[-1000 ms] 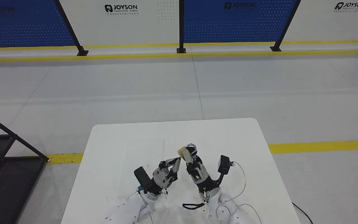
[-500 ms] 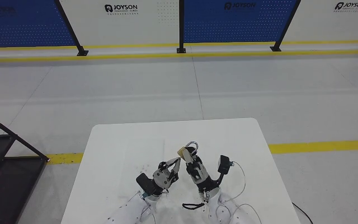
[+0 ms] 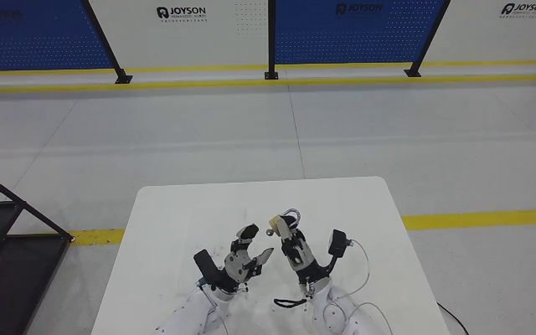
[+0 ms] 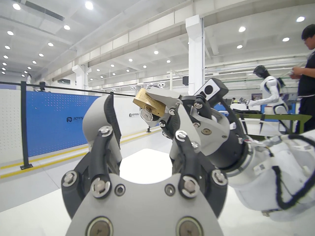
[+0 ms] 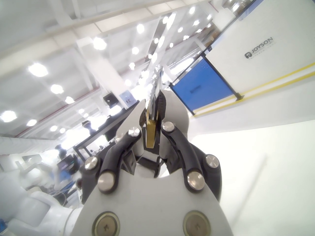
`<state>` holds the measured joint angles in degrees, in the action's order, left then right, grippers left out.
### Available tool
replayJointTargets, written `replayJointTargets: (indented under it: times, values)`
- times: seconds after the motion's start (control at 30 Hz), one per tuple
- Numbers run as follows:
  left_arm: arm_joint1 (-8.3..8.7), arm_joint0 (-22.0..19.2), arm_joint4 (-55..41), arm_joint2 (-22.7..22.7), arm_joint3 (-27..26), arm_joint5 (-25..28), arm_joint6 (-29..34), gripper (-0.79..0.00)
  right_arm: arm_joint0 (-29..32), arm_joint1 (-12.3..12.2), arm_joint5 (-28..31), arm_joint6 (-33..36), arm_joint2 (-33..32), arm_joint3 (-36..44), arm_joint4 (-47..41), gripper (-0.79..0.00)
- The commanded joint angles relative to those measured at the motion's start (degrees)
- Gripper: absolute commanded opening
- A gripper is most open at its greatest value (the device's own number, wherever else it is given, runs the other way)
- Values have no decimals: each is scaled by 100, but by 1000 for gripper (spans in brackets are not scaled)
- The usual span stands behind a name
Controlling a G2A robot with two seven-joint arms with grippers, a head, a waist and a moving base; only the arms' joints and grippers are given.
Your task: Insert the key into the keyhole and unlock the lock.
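My right gripper (image 3: 286,229) is raised over the white table (image 3: 360,201) and shut on a brass padlock (image 3: 286,223). The lock's steel shackle (image 3: 291,214) stands out on its far side. In the left wrist view the padlock (image 4: 147,100) faces my left arm. A silver key (image 4: 146,116) sticks out of its keyhole, with nothing holding it. My left gripper (image 3: 258,243) sits just left of the key, open and empty, one finger (image 4: 98,119) on either side of the gap. In the right wrist view the pads (image 5: 161,104) squeeze the padlock body (image 5: 150,133).
The table's front edge lies under both arms, with bare top beyond and to either side. A black rack (image 3: 21,243) stands off the table's left. Blue and white barrier panels (image 3: 352,29) line the far floor. A cable (image 3: 360,268) loops from the right wrist.
My left gripper let go of the key and opened. The key stays in the lock. The shackle now stands farther out than a second ago.
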<state>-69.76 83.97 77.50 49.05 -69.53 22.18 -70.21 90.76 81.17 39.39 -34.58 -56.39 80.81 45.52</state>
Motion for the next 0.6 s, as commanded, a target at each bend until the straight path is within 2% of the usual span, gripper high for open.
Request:
replayJointTargets:
  times: [0.0,0.1,0.33,0.47,0.57]
  values:
    - [124,128,-59,249,-88,641,265,0,-42,6,-60,48,-7,-40,-42,-785]
    - [357,447,-139,829,-317,1335,647,0,-157,26,-313,398,69,-158,-52,-785]
    - [920,1621,-660,2999,-1172,2227,1688,0,-650,170,-1686,1784,596,-491,220,-785]
    - [1083,2209,-1040,3905,-1439,2530,2287,0,-987,304,-2382,2711,1048,-859,349,-785]
    - [1132,2382,-1378,4241,-1387,2646,2730,0,-1200,428,-2545,3177,1414,-1158,317,-785]
